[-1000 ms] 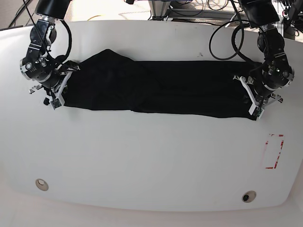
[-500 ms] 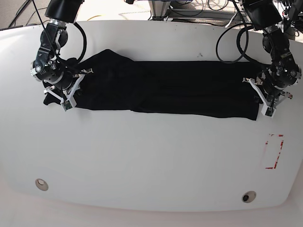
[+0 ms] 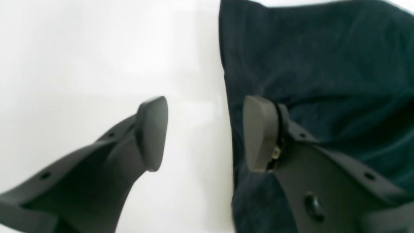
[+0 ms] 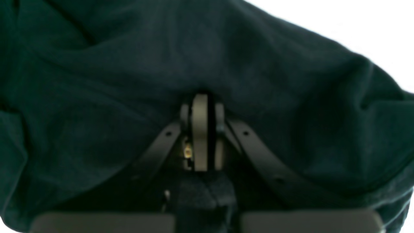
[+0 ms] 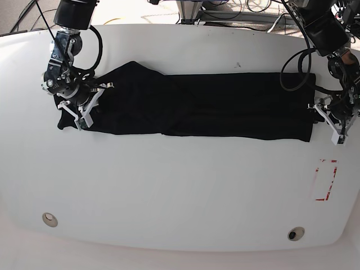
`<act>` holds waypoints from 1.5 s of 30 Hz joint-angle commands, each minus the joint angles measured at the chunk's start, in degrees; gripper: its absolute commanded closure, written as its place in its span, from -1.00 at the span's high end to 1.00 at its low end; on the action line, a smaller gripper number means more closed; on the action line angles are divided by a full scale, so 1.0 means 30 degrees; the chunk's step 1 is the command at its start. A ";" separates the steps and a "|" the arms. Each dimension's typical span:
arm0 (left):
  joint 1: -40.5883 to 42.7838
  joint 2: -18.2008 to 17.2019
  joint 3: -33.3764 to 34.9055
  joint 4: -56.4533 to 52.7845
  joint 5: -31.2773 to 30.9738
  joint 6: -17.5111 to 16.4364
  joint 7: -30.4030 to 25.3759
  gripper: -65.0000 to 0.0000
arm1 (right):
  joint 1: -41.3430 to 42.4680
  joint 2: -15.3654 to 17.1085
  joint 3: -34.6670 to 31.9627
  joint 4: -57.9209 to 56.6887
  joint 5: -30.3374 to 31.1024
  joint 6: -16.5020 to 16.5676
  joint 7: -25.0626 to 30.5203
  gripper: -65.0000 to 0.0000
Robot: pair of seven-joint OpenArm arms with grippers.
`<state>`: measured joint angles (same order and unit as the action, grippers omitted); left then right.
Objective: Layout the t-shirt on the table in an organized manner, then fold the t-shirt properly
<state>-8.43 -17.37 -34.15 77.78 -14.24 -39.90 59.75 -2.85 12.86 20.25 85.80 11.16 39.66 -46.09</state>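
t-shirt (image 5: pixel 197 107) released since before as left jaws parted.

Black jointed arms (image 5: pixel 63 53) with white gripper brackets, looping black cables (image 5: pixel 292 64), dark grey wedge-shaped fingers (image 3: pixel 152 132) on slim perforated struts, small screw holes

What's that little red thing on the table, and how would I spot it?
Start at the wide white table and follow the black t-shirt to its end on the picture's right. Just below that end sits a red tape mark, a small rectangular outline. It is the only coloured thing on the surface.
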 commanded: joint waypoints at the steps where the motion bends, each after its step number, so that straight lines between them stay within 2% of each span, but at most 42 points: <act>1: -0.0400 -0.0409 -0.0030 -0.0651 -0.1920 -0.0033 -0.0091 0.08 | 0.0057 0.0181 0.0004 0.0074 -0.0217 0.0114 -0.0506 -0.92; 4: -0.0312 -0.0966 0.0029 -0.1384 -0.3268 -0.0033 -0.0033 0.08 | 0.0057 0.0181 -0.0025 0.0045 -0.0217 0.0114 -0.0506 -0.92; 10: -0.0283 -0.1201 0.0673 -0.3494 -0.4645 -0.0033 -0.0033 0.08 | 0.0057 0.0181 -0.0025 0.0045 -0.0217 0.0114 -0.0506 -0.92; 18: -0.0254 -0.1113 0.0966 -0.4490 -0.4763 -0.0033 -0.0033 0.08 | 0.0028 0.0123 -0.0025 0.0045 -0.0217 0.0114 -0.0506 -0.92; 23: 0.0098 -0.1025 0.1992 -0.4402 -0.4792 -0.0033 -0.0033 0.08 | 0.0028 0.0093 -0.0025 0.0045 -0.0217 0.0114 -0.0506 -0.92; 35: 0.0772 0.0118 0.3047 -0.4373 -0.4792 -0.0033 -0.0033 0.04 | 0.0028 0.0064 -0.0025 0.0045 -0.0071 0.0114 -0.0565 -0.92; 37: 0.0772 0.0177 0.3047 -0.4373 -0.4792 -0.0033 -0.0033 -0.06 | 0.0028 0.0064 -0.0025 0.0045 -0.0071 0.0114 -0.0565 -0.92; 42: 0.0801 0.0177 0.3047 -0.4373 -0.4792 -0.0033 -0.0150 -0.71 | 0.0028 0.0064 -0.0025 0.0045 -0.0071 0.0114 -0.0565 -0.92; 45: 0.0772 0.0177 0.3018 -0.4314 -0.4792 -0.0033 -0.0443 -0.85 | 0.0028 0.0064 -0.0025 0.0045 -0.0071 0.0114 -0.0565 -0.92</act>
<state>-6.37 -16.64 -25.34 64.90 -31.62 -40.36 55.20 -2.92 12.71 20.21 85.76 11.62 39.64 -46.26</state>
